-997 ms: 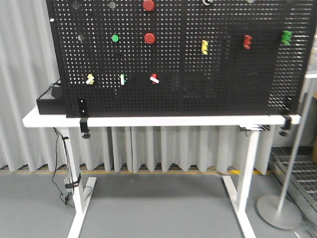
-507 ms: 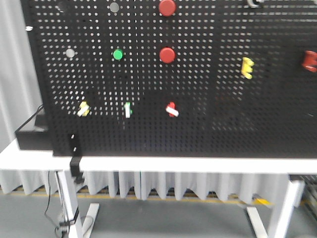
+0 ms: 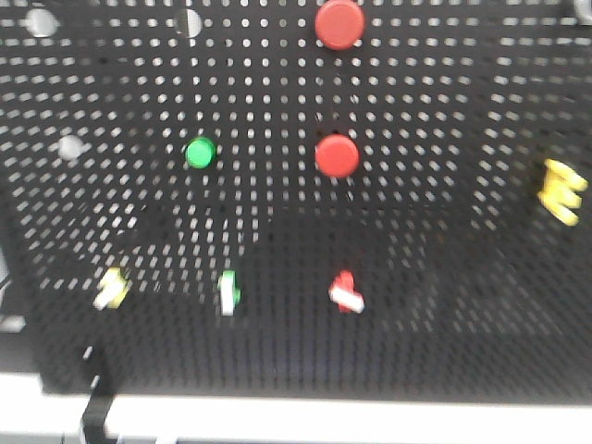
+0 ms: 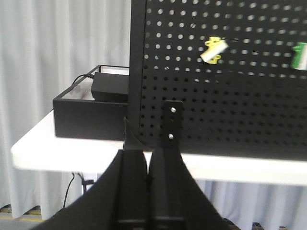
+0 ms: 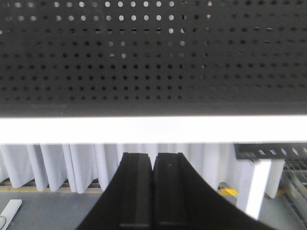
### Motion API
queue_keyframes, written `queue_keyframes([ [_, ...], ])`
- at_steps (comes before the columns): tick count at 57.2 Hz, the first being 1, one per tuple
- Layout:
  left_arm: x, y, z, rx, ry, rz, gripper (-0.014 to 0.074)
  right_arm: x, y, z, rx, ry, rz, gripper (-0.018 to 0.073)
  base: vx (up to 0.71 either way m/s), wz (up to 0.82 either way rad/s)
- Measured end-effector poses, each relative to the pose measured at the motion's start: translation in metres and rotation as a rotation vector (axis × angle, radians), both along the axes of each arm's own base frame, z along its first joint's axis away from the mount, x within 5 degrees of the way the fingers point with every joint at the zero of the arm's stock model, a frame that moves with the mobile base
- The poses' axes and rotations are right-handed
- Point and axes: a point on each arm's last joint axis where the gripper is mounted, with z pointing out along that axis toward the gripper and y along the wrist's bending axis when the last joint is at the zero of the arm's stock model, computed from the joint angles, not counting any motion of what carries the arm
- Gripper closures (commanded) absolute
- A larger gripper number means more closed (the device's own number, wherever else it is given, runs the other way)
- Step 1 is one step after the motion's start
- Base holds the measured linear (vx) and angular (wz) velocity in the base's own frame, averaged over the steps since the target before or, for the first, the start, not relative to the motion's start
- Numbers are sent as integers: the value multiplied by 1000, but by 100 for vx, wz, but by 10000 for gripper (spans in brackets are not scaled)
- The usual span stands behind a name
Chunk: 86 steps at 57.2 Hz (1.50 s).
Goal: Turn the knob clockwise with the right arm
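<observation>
The black pegboard (image 3: 435, 231) fills the front view. Its lower row carries three small knobs: a yellow one (image 3: 111, 288), a green and white one (image 3: 228, 292) and a red one with a white bar (image 3: 346, 291). Another yellow knob (image 3: 561, 191) sits at the right edge. No gripper shows in the front view. My left gripper (image 4: 148, 151) is shut and empty, in front of the board's lower left corner, with the yellow knob (image 4: 213, 49) above right of it. My right gripper (image 5: 153, 154) is shut and empty, below the white table edge (image 5: 153, 129); no knob shows in its view.
Two red buttons (image 3: 339, 23) (image 3: 337, 155) and a green button (image 3: 200, 153) sit higher on the board. A black box (image 4: 91, 108) stands on the white table (image 4: 57, 153) left of the board. A white table leg (image 5: 256, 187) is at the lower right.
The front view has come much closer to the pegboard: the knobs and buttons are larger and the table legs and floor have left the frame.
</observation>
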Motion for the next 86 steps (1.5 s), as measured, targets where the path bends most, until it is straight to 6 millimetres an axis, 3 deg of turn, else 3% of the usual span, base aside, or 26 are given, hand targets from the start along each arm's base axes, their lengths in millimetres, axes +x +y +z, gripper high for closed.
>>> queue_keyframes([
  [61,0,0,0,0,0,0,603,0,0,0,0,-4,0,568,14,-6],
  [69,0,0,0,0,0,0,603,1,0,6,-3,-71,0,568,0,0],
  [77,0,0,0,0,1,0,603,-2,0,33,-10,-218,0,568,0,0],
  [82,0,0,0,0,1,0,603,-12,1,77,-23,-327,0,568,0,1],
  [83,0,0,0,0,1,0,603,-17,1,99,-28,-378,-1,568,0,1],
  [84,0,0,0,0,1,0,603,-18,1,105,-31,-385,-1,568,0,1],
  [86,0,0,0,0,1,0,603,-23,1,134,-41,-429,-2,568,0,1],
])
